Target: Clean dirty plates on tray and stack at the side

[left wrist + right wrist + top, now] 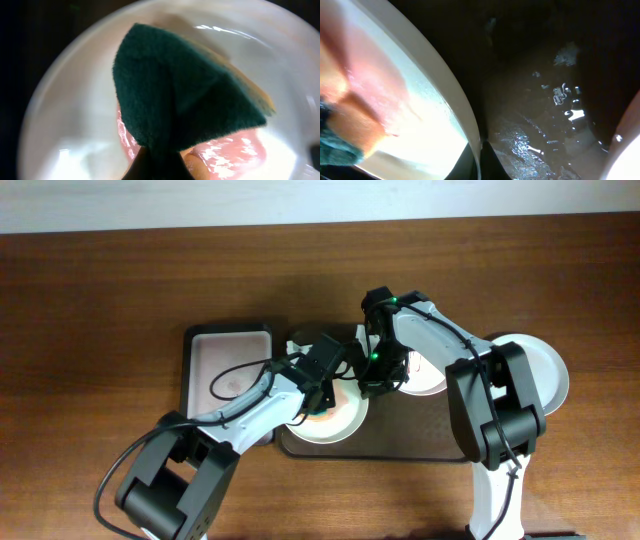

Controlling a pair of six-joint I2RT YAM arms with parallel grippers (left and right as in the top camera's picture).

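A pale plate (pixel 338 426) lies at the front left of the dark brown tray (pixel 420 442). My left gripper (pixel 325 387) is shut on a green and yellow sponge (pixel 185 95) and presses it onto this plate (pixel 65 125), where a wet pink-red smear (pixel 235 155) spreads. My right gripper (pixel 376 380) is shut on the plate's right rim (pixel 470 125), which runs between its fingers (pixel 480 161). A second white plate (pixel 430 376) lies on the tray, partly hidden by the right arm. A third plate (pixel 540 370) lies on the table to the right of the tray.
A smaller dark tray with pinkish lining (pixel 225 360) stands left of the big tray. A small white part of my left gripper shows at the big tray's back left corner. The tray floor is wet (pixel 540 125). The second plate's edge shows in the right wrist view (pixel 626 150).
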